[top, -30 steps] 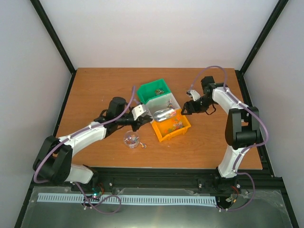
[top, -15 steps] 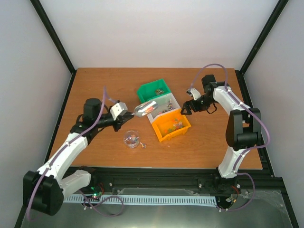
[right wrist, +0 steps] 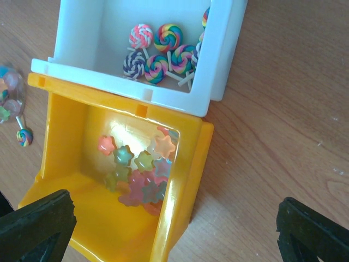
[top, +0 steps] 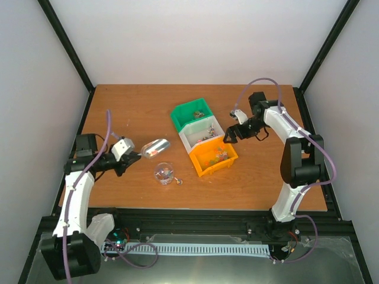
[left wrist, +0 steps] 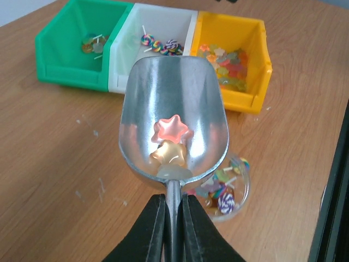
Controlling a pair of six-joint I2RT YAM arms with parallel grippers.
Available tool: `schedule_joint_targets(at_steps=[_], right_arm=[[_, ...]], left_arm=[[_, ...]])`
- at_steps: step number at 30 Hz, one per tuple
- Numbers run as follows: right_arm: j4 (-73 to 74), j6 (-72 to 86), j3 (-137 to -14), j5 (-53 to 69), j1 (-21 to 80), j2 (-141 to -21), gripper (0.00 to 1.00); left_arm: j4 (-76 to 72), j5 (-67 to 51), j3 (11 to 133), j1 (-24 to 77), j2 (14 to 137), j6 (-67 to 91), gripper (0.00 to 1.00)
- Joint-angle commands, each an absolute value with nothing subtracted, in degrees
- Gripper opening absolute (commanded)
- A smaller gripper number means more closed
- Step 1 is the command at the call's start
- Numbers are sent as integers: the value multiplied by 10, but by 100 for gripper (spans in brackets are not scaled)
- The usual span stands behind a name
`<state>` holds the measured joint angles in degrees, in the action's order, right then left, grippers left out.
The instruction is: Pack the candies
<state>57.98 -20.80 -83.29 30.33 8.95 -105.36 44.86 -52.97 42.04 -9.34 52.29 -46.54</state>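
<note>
Wooden tabletop point(top: 118, 112), left edge: left gripper point(left wrist: 173, 203) clamped on scoop point(left wrist: 163, 93) bearing candies point(left wrist: 173, 130). Right gripper point(top: 229, 135) agape near orange bin point(right wrist: 60, 142).

No legible text, labels or numbers

My left arm point(top: 72, 198) and right arm point(top: 290, 201) had glossy white shells broken by rounded black joint housings, and a thin lilac cable point(top: 109, 121) looped along each. The left gripper point(left wrist: 173, 201) ended in matte black tapered fingers point(left wrist: 154, 232). The right gripper point(top: 227, 138) carried a small white block behind its own black fingers point(right wrist: 35, 225).
</note>
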Motion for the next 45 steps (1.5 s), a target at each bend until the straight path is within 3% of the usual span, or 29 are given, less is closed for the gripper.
schedule_joint_targets(at_steps=[1, 6, 19, 31, 45], right_arm=[[585, -220, -857, 302, 96, -1052, 100], [582, -216, -868, 305, 103, -1066, 100], [575, -202, -887, 325, 106, -1088, 100], [562, -184, -901, 340, 106, -1095, 100], [563, -179, -898, 348, 106, -1085, 100]], left_arm=[[618, -574, 468, -157, 516, -645, 1], [721, -552, 484, -200, 520, -750, 1], [838, -460, 511, -200, 544, -851, 1], [866, -369, 573, -172, 585, -819, 1], [829, -296, 608, -67, 627, -732, 1]])
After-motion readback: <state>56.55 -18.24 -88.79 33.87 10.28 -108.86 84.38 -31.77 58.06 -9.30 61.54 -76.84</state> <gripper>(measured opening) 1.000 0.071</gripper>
